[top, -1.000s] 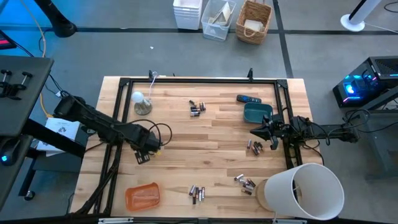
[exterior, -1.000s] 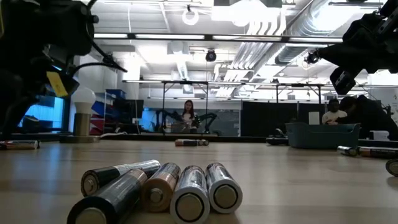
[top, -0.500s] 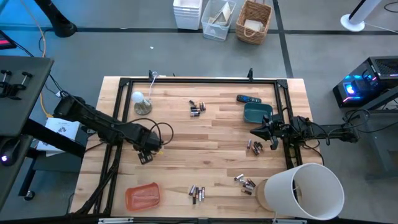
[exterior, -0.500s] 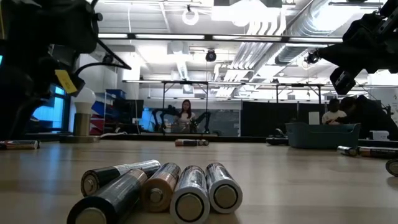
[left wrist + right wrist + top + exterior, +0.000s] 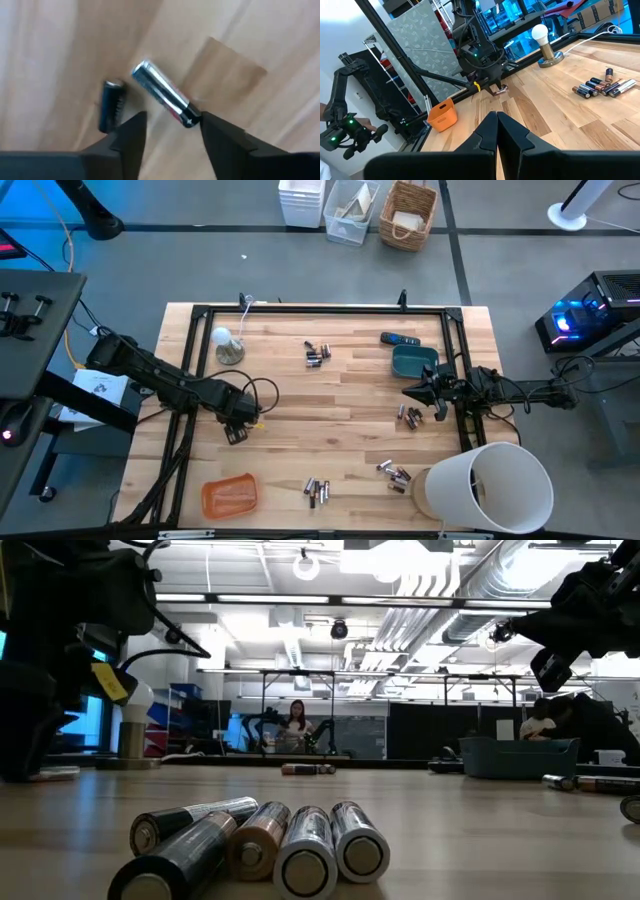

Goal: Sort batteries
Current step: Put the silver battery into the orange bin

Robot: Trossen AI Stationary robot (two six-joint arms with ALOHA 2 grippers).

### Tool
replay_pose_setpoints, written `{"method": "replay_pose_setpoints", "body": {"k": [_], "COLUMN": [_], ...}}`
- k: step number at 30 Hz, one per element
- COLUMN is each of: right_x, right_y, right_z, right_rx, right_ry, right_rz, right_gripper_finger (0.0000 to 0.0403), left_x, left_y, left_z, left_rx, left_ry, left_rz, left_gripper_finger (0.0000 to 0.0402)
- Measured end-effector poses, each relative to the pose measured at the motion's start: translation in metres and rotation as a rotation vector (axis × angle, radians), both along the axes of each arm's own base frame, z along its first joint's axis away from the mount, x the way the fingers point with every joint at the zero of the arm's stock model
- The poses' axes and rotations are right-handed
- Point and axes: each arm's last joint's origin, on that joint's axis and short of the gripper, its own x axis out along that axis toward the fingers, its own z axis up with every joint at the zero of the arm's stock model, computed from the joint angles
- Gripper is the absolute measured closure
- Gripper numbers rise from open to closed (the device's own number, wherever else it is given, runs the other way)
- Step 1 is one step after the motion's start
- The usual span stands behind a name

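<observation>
Left wrist view, left gripper [image 5: 171,131] spread over blurred silvery battery [image 5: 165,99], right gripper [image 5: 496,131] pinched closed, idle.

We're looking at a robotics lab in a big open industrial hall. Above the wooden table [image 5: 330,395] the low view shows an exposed ceiling with silvery ducts [image 5: 440,600] and strip lights. Beyond the table's far edge, a person [image 5: 297,720] sits among monitors and a second arm rig [image 5: 262,725], with another person [image 5: 540,720] off to the side. A black metal frame [image 5: 320,310] runs round the table on a grey concrete floor [image 5: 200,250]. Past the table's far side stand white bins [image 5: 302,200] and a wicker basket [image 5: 408,215]; to its right, a computer glowing blue [image 5: 575,320].
</observation>
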Motion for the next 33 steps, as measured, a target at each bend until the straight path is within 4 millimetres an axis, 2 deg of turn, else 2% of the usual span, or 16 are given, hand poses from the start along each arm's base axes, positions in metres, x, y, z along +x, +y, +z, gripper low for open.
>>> {"method": "replay_pose_setpoints", "body": {"k": [7,9,15,22,26,28,30,33], "right_x": [0.0,0.0,0.0,0.0,0.0,0.0,0.0,0.0], "right_y": [0.0,0.0,0.0,0.0,0.0,0.0,0.0,0.0], "right_z": [0.0,0.0,0.0,0.0,0.0,0.0,0.0,0.0], "right_rx": [0.0,0.0,0.0,0.0,0.0,0.0,0.0,0.0], "right_ry": [0.0,0.0,0.001,0.0,0.0,0.001,0.0,0.001], "right_rz": [0.0,0.0,0.0,0.0,0.0,0.0,0.0,0.0], "right_gripper_finger": [0.0402,0.0402,0.0402,0.0402,0.0402,0.0402,0.0402,0.0402], "left_x": [0.008,0.009,0.007,0.008,0.012,0.014,0.018,0.028], "left_y": [-0.001,-0.001,-0.005,-0.012,-0.013,-0.011,-0.005,0.001], "left_z": [-0.005,-0.008,-0.002,0.033,0.052,0.056,0.056,0.044], "left_rx": [0.035,0.036,0.037,-0.02,-0.033,-0.024,-0.025,-0.052], "left_ry": [-0.035,-0.031,-0.064,-0.236,-0.336,-0.351,-0.368,-0.367], "left_rz": [0.059,0.083,0.11,0.115,0.027,0.012,0.092,0.204], "left_gripper_finger": [0.0375,0.0394,0.0401,0.0401,0.0401,0.0401,0.0395,0.0366]}}
